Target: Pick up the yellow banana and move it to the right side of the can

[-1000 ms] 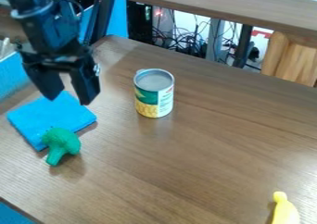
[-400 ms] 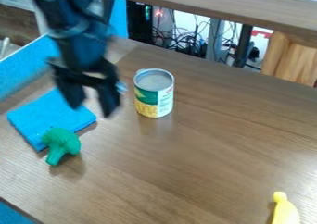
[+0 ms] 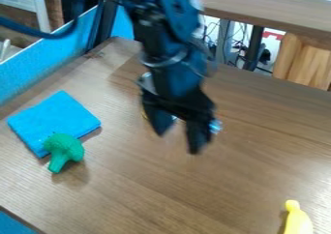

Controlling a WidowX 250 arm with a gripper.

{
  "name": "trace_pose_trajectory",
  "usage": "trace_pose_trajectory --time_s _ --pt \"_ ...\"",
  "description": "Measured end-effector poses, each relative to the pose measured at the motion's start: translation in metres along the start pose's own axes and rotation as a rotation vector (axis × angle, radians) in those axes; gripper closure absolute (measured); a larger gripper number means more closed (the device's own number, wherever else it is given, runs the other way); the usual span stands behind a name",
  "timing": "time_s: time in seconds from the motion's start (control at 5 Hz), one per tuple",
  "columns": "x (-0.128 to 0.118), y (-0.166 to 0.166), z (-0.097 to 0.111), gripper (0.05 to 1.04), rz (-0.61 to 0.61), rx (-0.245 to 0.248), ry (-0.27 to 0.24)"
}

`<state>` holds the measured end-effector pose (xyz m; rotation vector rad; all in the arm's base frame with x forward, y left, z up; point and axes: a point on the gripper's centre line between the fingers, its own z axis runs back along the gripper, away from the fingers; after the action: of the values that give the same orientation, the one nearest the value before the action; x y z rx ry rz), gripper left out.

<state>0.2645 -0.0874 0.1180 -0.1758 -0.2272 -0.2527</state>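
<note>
The hand (image 3: 177, 143) is spread in front of the mostly hidden can (image 3: 144, 115), likely stiff, heavy, slippery; pinch mid-height at 3 and 9 o'clock.

Can (image 3: 144, 115) is almost totally hidden behind the gripper (image 3: 179, 141), which is kinda motion-blurred tbh. Yellow banana (image 3: 297, 221) gets cut off at the near right, the arm (image 3: 169, 44) at the far edge, and the blue cloth's (image 3: 55, 116) near part is covered by the broccoli (image 3: 63, 148)

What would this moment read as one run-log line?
gripper: open, above table | green broccoli: overlapping blue cloth | yellow banana: lower right, cut off
</note>
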Motion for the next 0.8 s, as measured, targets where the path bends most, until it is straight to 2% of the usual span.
trace_pose_trajectory --time_s 0.2,0.4,0.6,0.8 --pt "0.005 -0.027 -0.007 0.082 -0.035 -0.033 -0.025" --pt "0.009 -0.062 -0.019 0.083 -0.103 -0.059 -0.011" --pt "0.01 -0.091 -0.042 0.083 -0.141 -0.055 0.035" --pt "0.021 -0.117 -0.06 0.083 -0.183 -0.046 0.055"
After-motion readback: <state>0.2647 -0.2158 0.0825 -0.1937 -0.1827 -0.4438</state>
